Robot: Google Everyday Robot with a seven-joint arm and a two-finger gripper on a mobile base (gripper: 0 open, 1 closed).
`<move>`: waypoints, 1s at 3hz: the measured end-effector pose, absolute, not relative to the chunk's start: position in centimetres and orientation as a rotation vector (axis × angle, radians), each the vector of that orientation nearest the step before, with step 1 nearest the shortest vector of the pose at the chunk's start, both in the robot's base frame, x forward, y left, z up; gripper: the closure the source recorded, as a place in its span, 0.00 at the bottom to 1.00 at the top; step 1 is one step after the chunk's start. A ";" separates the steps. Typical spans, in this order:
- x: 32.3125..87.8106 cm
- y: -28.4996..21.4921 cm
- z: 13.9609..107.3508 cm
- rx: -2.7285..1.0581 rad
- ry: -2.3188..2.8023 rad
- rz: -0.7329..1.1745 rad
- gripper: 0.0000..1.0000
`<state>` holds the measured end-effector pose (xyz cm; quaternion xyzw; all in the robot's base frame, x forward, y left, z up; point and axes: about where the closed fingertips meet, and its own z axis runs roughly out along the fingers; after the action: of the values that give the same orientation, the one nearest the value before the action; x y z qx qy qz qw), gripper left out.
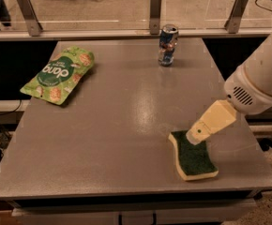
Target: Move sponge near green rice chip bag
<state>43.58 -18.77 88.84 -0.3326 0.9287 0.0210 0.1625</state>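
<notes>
Camera view: sponge (193, 157) is seen at front right of tabletop (126, 125), green face up, well apart from green rice chip bag (58, 74) at far left. End effector (195, 136) is positioned at sponge's far edge; whether it is clenched or released cannot be told. Blue can (168, 44) is placed near the far edge

Cream pincer (193, 136) at dark green sponge (195, 161); bright green bag (58, 75); blue can (168, 45)
</notes>
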 end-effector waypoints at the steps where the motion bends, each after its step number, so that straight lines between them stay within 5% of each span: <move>1: 42.4 -17.3 86.3 -0.873 2.719 0.068 0.00; 3: 40.8 -15.3 82.1 -0.799 2.816 0.067 0.00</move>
<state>40.80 -15.35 82.11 -0.2714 0.9562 0.0229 0.1067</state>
